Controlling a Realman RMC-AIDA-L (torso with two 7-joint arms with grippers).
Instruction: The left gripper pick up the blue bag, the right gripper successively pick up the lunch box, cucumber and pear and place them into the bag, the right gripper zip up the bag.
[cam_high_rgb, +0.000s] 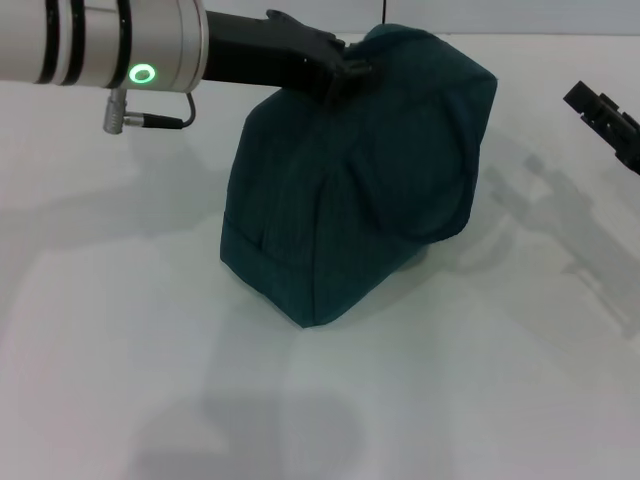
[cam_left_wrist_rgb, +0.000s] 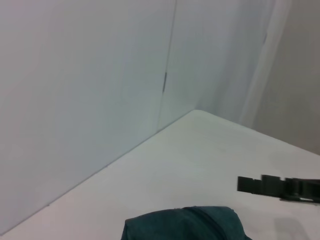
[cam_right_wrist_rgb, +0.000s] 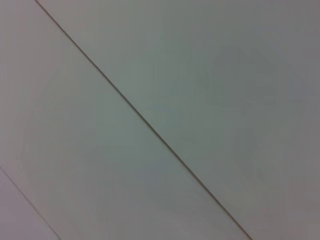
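Left claw (cam_high_rgb: 352, 68) grips the blue bag (cam_high_rgb: 360, 180) at its top; contents hidden; right claw (cam_high_rgb: 610, 120) unclear.

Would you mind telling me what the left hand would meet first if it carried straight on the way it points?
The left hand already sits at the top of the blue bag, so it would press into that.

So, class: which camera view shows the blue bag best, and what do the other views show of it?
The head view: the whole blue bag stands on the white table, with the left gripper at its top edge. The left wrist view catches only the bag's top. The right wrist view shows none of it.
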